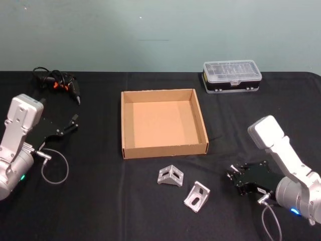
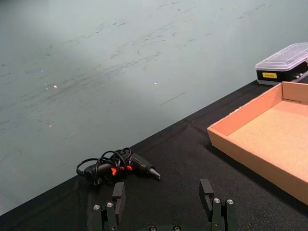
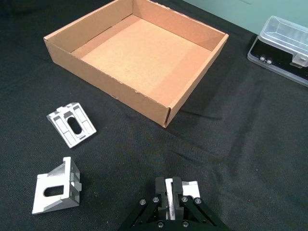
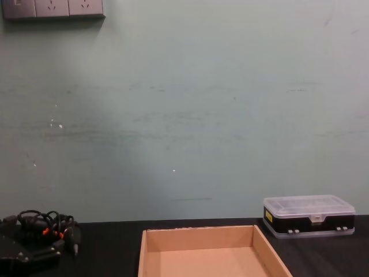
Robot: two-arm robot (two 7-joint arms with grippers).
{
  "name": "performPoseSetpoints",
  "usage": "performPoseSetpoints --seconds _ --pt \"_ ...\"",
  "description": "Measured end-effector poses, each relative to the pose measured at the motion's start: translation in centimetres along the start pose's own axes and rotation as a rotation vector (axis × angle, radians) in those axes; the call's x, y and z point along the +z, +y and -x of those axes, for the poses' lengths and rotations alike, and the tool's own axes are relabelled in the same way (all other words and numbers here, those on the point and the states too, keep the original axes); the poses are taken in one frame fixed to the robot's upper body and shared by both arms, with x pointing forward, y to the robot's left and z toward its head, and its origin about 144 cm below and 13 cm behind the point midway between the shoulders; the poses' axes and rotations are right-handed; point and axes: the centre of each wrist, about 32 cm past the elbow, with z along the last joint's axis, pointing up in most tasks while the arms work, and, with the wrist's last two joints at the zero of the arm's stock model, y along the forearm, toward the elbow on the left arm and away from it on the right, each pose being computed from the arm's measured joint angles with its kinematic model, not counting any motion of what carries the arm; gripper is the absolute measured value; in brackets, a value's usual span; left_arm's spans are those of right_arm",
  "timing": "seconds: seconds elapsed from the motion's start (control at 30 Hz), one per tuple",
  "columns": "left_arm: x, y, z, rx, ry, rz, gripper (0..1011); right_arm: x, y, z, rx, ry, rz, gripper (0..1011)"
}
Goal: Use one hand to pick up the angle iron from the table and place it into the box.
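The tan cardboard box [image 1: 163, 123] [image 3: 139, 53] [image 4: 202, 254] lies open and empty in the middle of the black table [image 1: 100, 201]. Two silver angle irons lie in front of it, one [image 1: 170, 175] [image 3: 72, 124] nearer the box and one [image 1: 196, 196] [image 3: 55, 188] nearer me. To their right, low over the table, my right gripper [image 1: 232, 174] [image 3: 169, 185] is shut on a third angle iron [image 3: 191, 189], whose flange sticks out beside the fingers. At the far left my left gripper [image 1: 72, 122] [image 2: 162, 202] stands open and holds nothing.
A black plastic case with a clear lid [image 1: 231, 76] [image 3: 284, 43] [image 4: 308, 214] stands behind the box on the right. A black tool with a coiled cable [image 1: 59, 83] [image 2: 118, 166] [image 4: 46, 228] lies at the back left. A grey cable loop [image 1: 54, 170] hangs by the left arm.
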Motion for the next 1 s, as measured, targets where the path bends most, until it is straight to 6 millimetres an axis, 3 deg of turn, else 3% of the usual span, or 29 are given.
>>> performPoseSetpoints --seconds 0.4,0.6,0.73,1.0 --pt "0.0 0.0 0.0 0.000 0.000 0.000 1011 0.6 -0.2 0.0 -0.012 -0.017 -0.058 91" --pt "0.0 0.0 0.0 0.000 0.000 0.000 1011 2.8 0.3 -0.8 -0.006 -0.062 -0.133 91" --pt "0.0 0.0 0.0 0.000 0.000 0.000 1011 4.8 1.3 -1.7 -0.001 -0.094 -0.173 91" --pt "0.0 0.0 0.0 0.000 0.000 0.000 1011 8.6 5.8 -3.8 0.056 -0.107 -0.200 91"
